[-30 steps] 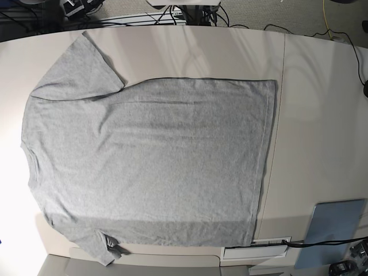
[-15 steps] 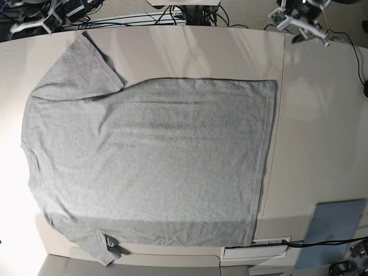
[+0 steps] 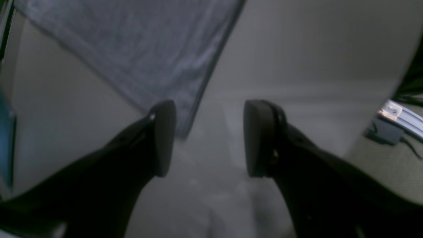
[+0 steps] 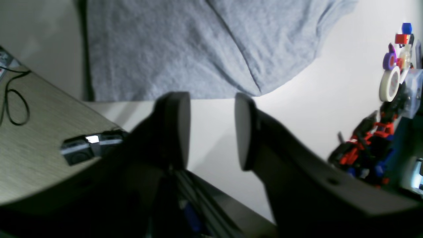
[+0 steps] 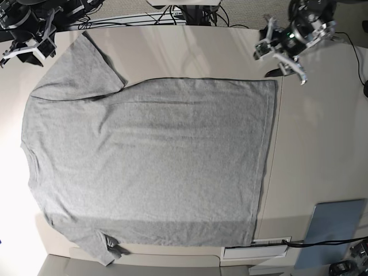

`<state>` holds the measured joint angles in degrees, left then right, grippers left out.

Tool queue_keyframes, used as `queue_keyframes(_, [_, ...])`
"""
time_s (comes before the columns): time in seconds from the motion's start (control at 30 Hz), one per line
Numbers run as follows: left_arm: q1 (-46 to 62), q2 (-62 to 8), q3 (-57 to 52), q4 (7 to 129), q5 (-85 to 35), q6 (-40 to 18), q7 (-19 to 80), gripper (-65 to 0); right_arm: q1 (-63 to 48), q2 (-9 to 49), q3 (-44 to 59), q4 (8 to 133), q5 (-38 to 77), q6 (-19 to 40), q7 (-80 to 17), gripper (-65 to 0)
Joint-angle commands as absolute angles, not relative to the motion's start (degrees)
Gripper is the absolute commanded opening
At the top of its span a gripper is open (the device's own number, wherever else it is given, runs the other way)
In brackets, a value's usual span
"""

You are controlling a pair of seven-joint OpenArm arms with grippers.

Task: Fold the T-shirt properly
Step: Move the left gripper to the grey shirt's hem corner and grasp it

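Note:
The grey T-shirt (image 5: 149, 161) lies spread flat on the table, plain side up, collar at the left and hem at the right. My left gripper (image 5: 280, 66) hovers at the far right, just beyond the hem's upper corner. In the left wrist view it (image 3: 210, 132) is open, with that corner of the T-shirt (image 3: 148, 49) ahead of its left finger. My right gripper (image 5: 29, 54) is at the far left beside the upper sleeve. It (image 4: 211, 129) is open and holds nothing, with the sleeve of the T-shirt (image 4: 198, 46) just beyond its fingertips.
A blue-grey panel (image 5: 333, 227) lies at the table's near right, beside a white slotted fitting (image 5: 256, 250). Cables (image 5: 144, 17) run behind the far edge. Colourful toy parts (image 4: 380, 145) and a tape roll (image 4: 390, 82) sit off to the right gripper's side.
Both arms have come into the base view from the far side. The left has moved in towards the hem corner and the right towards the sleeve. The T-shirt has not moved.

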<state>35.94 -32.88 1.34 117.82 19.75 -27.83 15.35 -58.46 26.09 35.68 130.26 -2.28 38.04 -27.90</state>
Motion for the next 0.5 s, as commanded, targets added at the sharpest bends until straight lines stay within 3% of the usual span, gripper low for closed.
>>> queue_keyframes(0.0, [34.41,-33.52,2.7,117.6,20.18,-26.28,15.14,-31.0,-58.54,26.68,36.32,130.98,-3.33,37.47,-27.42,-38.4])
queue_keyframes(0.2, [25.28,-33.5,10.26,111.77,21.02,-23.53,22.61,-31.0,-57.3,26.7,36.32,130.78,-7.57,37.47,-26.74,-38.3])
queue_keyframes(0.47, [20.91,-33.5,12.99,102.56,23.46,-23.35,22.72,-31.1,-53.93,26.74,36.32,130.78,-7.55,37.5,-26.35,-38.3])
